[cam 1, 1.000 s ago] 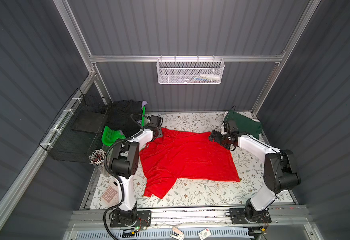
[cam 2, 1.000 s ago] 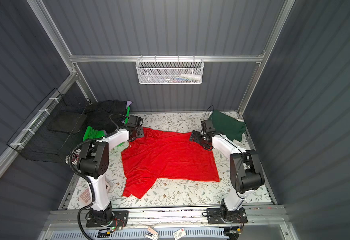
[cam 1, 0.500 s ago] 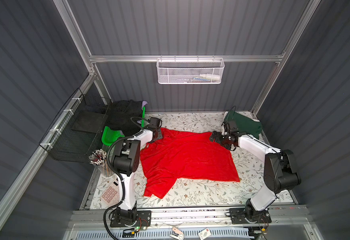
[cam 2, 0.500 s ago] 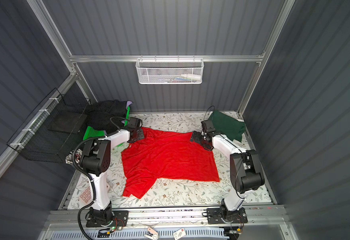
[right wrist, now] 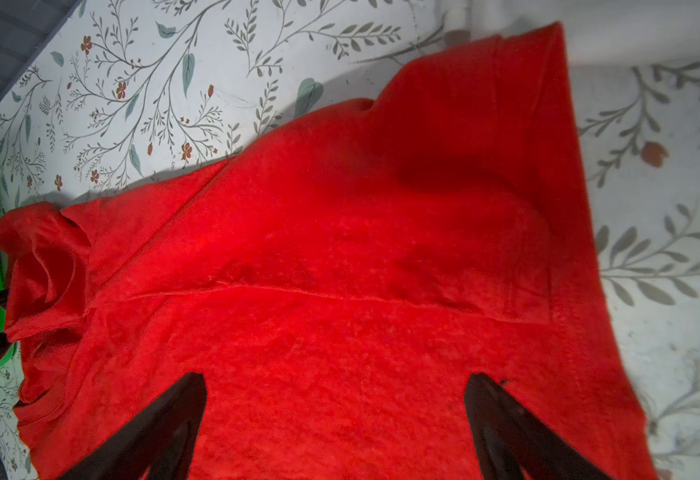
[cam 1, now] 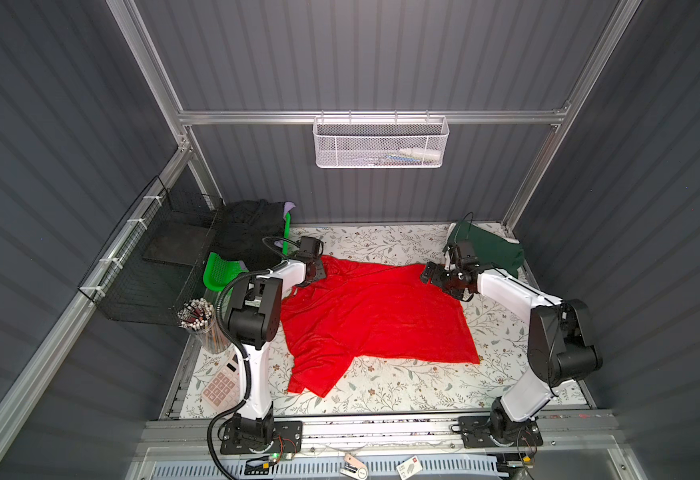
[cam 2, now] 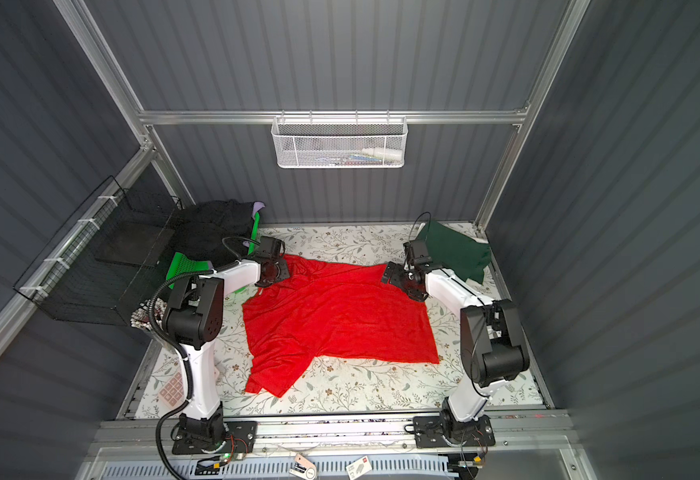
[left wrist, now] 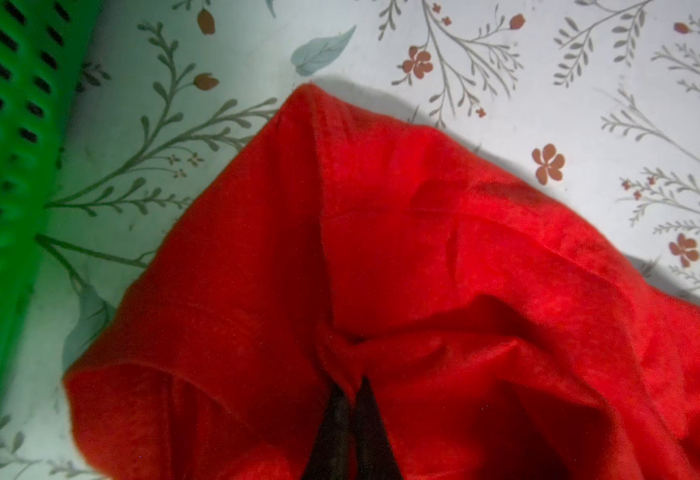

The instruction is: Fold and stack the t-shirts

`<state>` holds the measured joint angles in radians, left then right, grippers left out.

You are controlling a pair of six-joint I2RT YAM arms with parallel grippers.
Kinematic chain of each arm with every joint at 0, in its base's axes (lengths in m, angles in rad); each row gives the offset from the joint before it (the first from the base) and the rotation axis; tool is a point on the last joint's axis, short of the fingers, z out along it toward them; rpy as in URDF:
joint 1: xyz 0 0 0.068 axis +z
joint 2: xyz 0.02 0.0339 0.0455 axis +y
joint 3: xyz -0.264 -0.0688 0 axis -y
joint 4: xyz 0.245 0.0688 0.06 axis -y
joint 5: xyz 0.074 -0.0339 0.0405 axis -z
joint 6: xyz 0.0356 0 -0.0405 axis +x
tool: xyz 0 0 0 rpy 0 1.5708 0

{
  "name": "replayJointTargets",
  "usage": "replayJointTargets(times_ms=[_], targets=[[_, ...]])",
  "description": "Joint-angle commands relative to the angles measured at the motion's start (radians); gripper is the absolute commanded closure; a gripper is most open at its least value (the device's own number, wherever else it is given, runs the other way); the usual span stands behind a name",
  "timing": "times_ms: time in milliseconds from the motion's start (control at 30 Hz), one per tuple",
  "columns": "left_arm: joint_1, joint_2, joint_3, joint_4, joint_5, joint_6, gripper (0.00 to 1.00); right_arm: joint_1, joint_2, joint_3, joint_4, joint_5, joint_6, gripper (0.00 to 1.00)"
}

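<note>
Left jaws: clamped on a bunched far corner of the red t-shirt (left wrist: pixel 423 249). Right jaws: wide apart, empty, above its other far corner. The shirt lies spread on the worktop (cam 1: pixel 381 245), unfolded. A dark green t-shirt (cam 1: pixel 493 249), apparently folded, sits far right.

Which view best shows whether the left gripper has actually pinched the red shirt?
The left wrist view: the left gripper is shut, the red t-shirt bunched at its tips. Both top views show the gripper on the shirt's corner, the jaws too small to judge. The right wrist view misses the pinch.
</note>
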<state>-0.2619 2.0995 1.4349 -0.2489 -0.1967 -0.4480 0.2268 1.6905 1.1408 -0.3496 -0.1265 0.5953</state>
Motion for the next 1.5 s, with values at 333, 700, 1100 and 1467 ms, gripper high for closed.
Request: replayJointTargets(times_ms=[333,700,1100,1467], targets=[[0.016,-0.189,0.023,-0.123,0.037,0.021,1.0,-0.004,0.007,0.013,-0.034,0.034,0.008,0.01],[0.021,-0.153,0.044,-0.154,0.058,0.027,0.93,0.0,0.002,0.002,-0.029,0.009,0.006,0.01],[0.024,-0.122,0.062,-0.148,0.074,0.02,0.76,0.0,0.006,0.0,-0.026,-0.005,0.008,0.01],[0.027,-0.114,0.066,-0.137,0.105,0.039,1.0,0.0,0.005,0.0,-0.028,-0.01,0.009,0.01]])
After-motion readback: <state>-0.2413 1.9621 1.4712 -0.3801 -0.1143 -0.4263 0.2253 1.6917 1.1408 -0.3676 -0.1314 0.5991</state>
